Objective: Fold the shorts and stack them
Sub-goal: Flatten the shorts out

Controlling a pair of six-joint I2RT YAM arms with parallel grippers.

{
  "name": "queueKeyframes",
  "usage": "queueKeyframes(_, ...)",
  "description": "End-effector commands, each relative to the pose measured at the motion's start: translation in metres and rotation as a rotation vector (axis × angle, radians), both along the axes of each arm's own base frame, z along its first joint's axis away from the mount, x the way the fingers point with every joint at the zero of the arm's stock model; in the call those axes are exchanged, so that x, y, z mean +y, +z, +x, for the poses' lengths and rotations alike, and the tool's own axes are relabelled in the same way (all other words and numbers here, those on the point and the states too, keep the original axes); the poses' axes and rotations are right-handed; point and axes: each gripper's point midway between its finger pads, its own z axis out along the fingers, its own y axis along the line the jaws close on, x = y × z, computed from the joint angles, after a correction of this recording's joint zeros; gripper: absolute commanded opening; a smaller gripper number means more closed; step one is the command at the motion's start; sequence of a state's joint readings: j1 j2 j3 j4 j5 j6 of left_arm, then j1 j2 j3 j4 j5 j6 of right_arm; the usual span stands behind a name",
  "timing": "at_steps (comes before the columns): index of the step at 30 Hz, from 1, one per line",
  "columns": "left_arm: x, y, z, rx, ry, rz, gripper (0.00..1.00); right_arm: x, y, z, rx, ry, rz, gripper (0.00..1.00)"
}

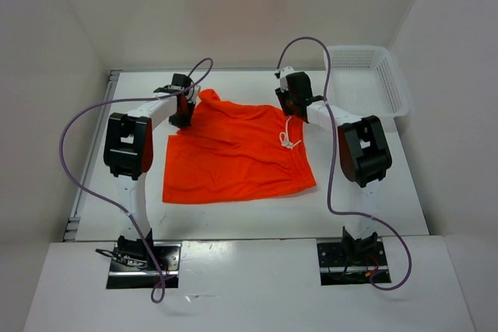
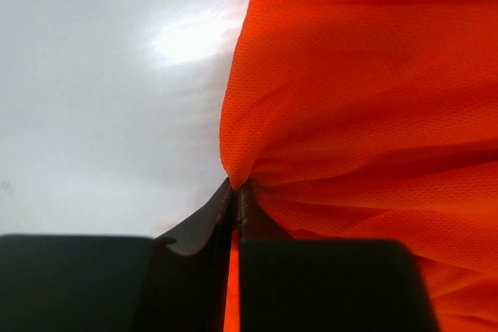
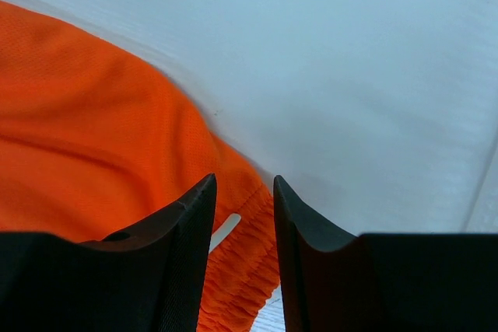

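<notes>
White walls close in a white table (image 1: pixel 233 219) on three sides. At its near edge the two arm bases are bolted on dark plates (image 1: pixel 144 256), and purple cables (image 1: pixel 66 141) are looped up from them. Beyond the bases, the shorts (image 1: pixel 233 153) are spread across the middle of the table. They are bright orange and rumpled, with the near hem lying flat and the far edge drawn up in folds. A white drawstring (image 1: pixel 289 139) is seen knotted near the right side of the cloth.

At the far left corner of the shorts the left gripper (image 1: pixel 182 111) is set against the cloth. In the left wrist view its fingers (image 2: pixel 194 231) are pressed together with a fold of orange mesh pinched between them, and the cloth is bunched up from that point. At the far right corner the right gripper (image 1: pixel 290 96) is held over the waistband (image 3: pixel 245 277). In the right wrist view its fingers are parted by a narrow gap with nothing clamped — the gathered waistband lies below, between the tips.

Farthest back, a white mesh basket (image 1: pixel 389 75) stands at the right rear corner of the table, apart from the shorts.
</notes>
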State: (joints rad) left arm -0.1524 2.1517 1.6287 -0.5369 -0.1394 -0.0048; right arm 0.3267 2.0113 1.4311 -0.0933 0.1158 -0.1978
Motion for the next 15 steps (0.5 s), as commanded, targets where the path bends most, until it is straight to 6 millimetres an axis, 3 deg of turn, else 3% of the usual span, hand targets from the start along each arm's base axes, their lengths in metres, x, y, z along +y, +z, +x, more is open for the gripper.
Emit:
queueKeyframes(1, 0.032, 0.002, -0.038, 0.105, 0.052, 0.090, 0.11, 0.005, -0.003, 0.010, -0.020, -0.005, 0.035, 0.41)
queueKeyframes(3, 0.025, 0.011, -0.033, 0.078, 0.040, 0.076, 0.41, 0.005, -0.003, 0.010, -0.020, -0.005, 0.035, 0.42)
queueKeyframes(5, 0.016, 0.032, -0.010, 0.004, 0.027, 0.032, 0.58, 0.006, -0.003, 0.010, -0.018, 0.002, 0.040, 0.44)
queueKeyframes(6, 0.012, 0.042, 0.001, -0.037, 0.023, 0.016, 0.60, 0.006, -0.008, 0.010, -0.009, 0.002, 0.037, 0.44)
queueKeyframes(7, 0.009, 0.039, 0.009, -0.039, 0.017, 0.004, 0.60, 0.006, -0.008, 0.010, -0.009, 0.002, 0.037, 0.44)
queueKeyframes(8, 0.000, 0.058, 0.031, -0.109, 0.002, -0.033, 0.61, 0.004, -0.008, 0.010, -0.012, -0.006, 0.031, 0.44)
queueKeyframes(9, -0.004, 0.064, 0.043, -0.133, -0.006, -0.050, 0.61, 0.004, -0.012, 0.008, -0.003, -0.006, 0.028, 0.44)
queueKeyframes(10, -0.008, 0.058, 0.053, -0.135, -0.012, -0.063, 0.61, 0.002, -0.012, 0.008, -0.006, -0.008, 0.016, 0.44)
queueKeyframes(12, -0.020, 0.070, 0.086, -0.199, -0.037, -0.109, 0.63, -0.001, -0.015, 0.006, 0.001, -0.015, 0.007, 0.44)
queueKeyframes(15, -0.034, 0.074, 0.112, -0.220, -0.072, -0.164, 0.64, -0.002, -0.015, 0.004, 0.001, -0.009, 0.000, 0.44)
